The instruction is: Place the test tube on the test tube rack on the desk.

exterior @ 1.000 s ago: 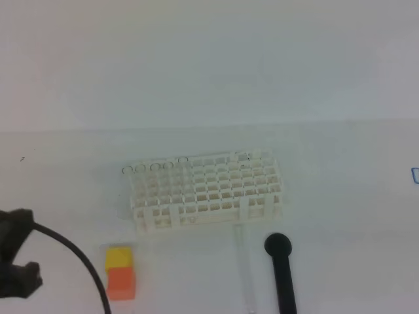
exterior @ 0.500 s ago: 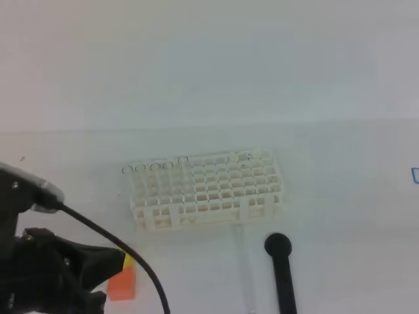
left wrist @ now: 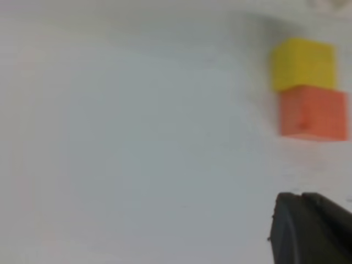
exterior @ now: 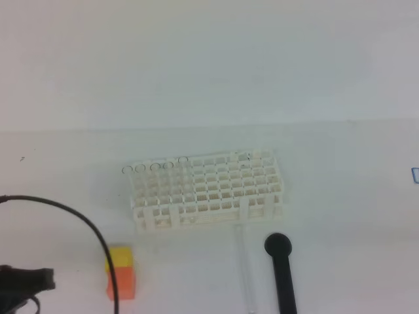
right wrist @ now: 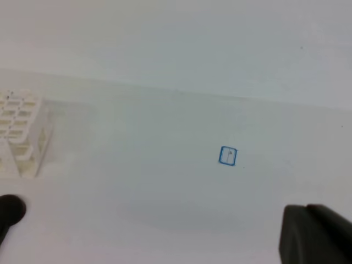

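Note:
The test tube rack (exterior: 208,190), a white lattice of square holes, stands mid-desk; its end also shows in the right wrist view (right wrist: 19,132). The test tube (exterior: 245,268) lies flat on the white desk (exterior: 353,216) just in front of the rack, nearly invisible, pointing toward the near edge. My left arm (exterior: 23,281) sits at the bottom-left corner, far from the tube. In the left wrist view the left gripper (left wrist: 301,198) is shut and empty, over bare desk. The right gripper (right wrist: 307,209) is shut and empty too, well right of the rack.
A black round-ended stick (exterior: 281,271) lies right beside the tube; its tip also shows in the right wrist view (right wrist: 11,212). A yellow-orange block (exterior: 120,271) (left wrist: 308,88) stands front left of the rack. Thin dark rings (exterior: 154,167) line the rack's back-left edge. A small blue square mark (right wrist: 227,156) is on the desk.
The left arm swung in over the block half a second ago, then drew back to the bottom-left corner, uncovering the block. Rack, tube and stick have not moved.

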Controlling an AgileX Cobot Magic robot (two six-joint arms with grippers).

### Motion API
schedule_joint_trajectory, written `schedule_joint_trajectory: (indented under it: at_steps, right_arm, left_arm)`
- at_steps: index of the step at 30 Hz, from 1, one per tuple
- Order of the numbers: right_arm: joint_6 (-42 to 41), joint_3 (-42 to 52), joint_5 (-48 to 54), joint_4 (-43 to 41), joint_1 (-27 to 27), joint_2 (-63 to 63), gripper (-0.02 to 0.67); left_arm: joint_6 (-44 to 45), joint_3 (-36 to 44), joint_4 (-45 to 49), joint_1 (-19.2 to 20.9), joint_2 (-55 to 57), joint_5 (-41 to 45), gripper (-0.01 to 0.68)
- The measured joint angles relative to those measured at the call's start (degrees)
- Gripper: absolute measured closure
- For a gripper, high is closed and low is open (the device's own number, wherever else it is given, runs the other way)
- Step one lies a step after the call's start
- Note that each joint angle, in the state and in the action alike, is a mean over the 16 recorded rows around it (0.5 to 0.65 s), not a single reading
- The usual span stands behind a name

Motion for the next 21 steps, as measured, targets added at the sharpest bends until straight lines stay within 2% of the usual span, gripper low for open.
schedule_joint_trajectory:
  at_steps: [2, 5, 13, 17, 21]
  right_arm:
    - [0.0, 0.0, -0.2, 0.1, 0.0, 0.0, 0.65]
    - [0.0, 0.0, -0.5, 0.1, 0.0, 0.0, 0.65]
    - [0.0, 0.0, -1.3, 0.5, 0.0, 0.0, 0.65]
    - [0.0, 0.0, -1.3, 0.9, 0.0, 0.0, 0.65]
    - [-0.1, 0.0, -1.3, 1.6, 0.0, 0.0, 0.65]
  left_arm:
    - [-3.2, 0.0, 2.8, 0.0, 0.0, 0.9, 0.673]
    - [-3.6, 0.0, 3.4, 0.0, 0.1, 1.8, 0.673]
    - [8.9, 0.0, -7.6, -0.7, 2.1, -0.1, 0.673]
    - [13.0, -0.4, -12.1, -3.3, 4.8, -2.3, 0.673]
    - [10.9, -1.0, -11.1, -7.9, 8.4, -4.6, 0.673]
